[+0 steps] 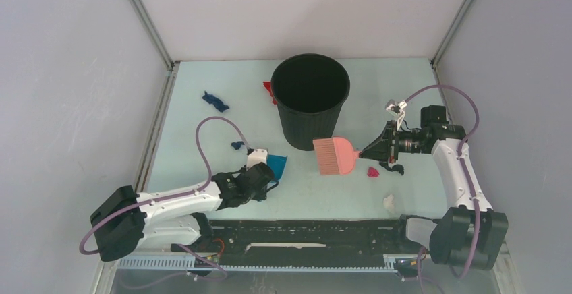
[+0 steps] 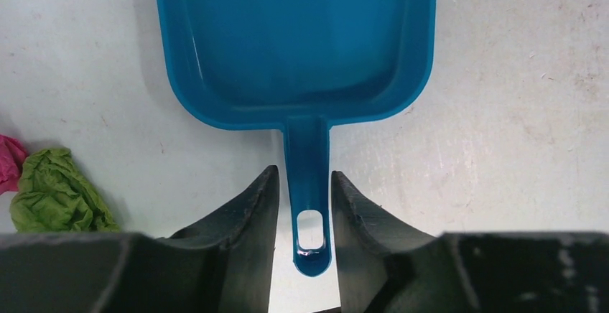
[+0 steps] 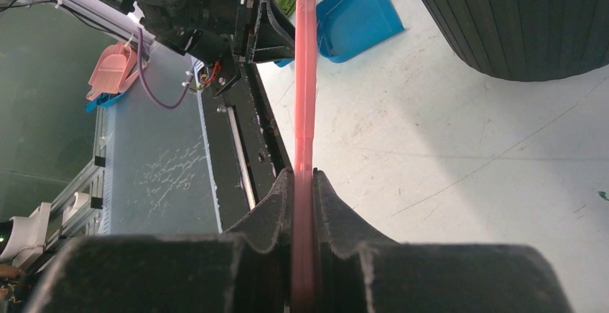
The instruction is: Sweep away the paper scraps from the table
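Note:
The blue dustpan (image 1: 277, 166) lies flat on the mint table (image 1: 195, 129). My left gripper (image 1: 264, 178) is open, its jaws astride the dustpan handle (image 2: 307, 184) with narrow gaps either side. My right gripper (image 1: 369, 151) is shut on the handle of the pink hand brush (image 1: 334, 156), held edge-up in the right wrist view (image 3: 304, 76). Paper scraps: dark blue (image 1: 214, 100), small dark blue (image 1: 237, 145), red (image 1: 268, 90), magenta (image 1: 372, 171), white (image 1: 389, 201). A green scrap (image 2: 57, 192) and a magenta one (image 2: 8, 162) lie left of the dustpan.
A tall black bin (image 1: 310, 98) stands at the back middle, just behind the brush; it also shows in the right wrist view (image 3: 517, 19). Grey walls close in left, right and back. A black rail (image 1: 303, 230) runs along the near edge.

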`<move>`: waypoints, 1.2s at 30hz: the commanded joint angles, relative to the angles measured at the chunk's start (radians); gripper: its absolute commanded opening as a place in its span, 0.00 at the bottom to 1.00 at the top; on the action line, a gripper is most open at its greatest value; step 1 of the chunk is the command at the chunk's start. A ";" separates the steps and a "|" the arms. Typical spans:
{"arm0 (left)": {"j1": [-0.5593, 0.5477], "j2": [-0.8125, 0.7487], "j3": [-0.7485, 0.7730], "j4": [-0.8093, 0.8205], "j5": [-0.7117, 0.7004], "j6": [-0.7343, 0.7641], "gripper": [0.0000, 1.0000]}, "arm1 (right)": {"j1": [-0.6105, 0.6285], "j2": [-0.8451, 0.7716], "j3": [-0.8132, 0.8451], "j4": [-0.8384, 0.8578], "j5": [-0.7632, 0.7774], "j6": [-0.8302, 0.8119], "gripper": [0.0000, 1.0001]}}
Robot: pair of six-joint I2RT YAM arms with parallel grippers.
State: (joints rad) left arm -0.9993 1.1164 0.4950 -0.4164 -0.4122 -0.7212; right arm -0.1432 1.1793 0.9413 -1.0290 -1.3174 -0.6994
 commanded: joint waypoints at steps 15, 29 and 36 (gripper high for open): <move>-0.012 0.043 -0.029 0.085 0.014 0.041 0.40 | 0.003 -0.012 -0.002 0.005 -0.011 -0.009 0.00; -0.174 -0.116 0.179 -0.202 0.031 0.132 0.05 | -0.011 -0.133 0.089 -0.013 0.218 0.128 0.00; -0.259 -0.112 0.309 -0.245 0.162 0.325 0.00 | -0.099 -0.167 0.300 -0.124 0.727 0.003 0.00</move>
State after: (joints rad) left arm -1.2152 0.9844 0.7311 -0.6086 -0.3241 -0.5476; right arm -0.2039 1.0180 1.1362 -1.1160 -0.9321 -0.6312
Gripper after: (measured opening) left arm 0.200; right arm 0.149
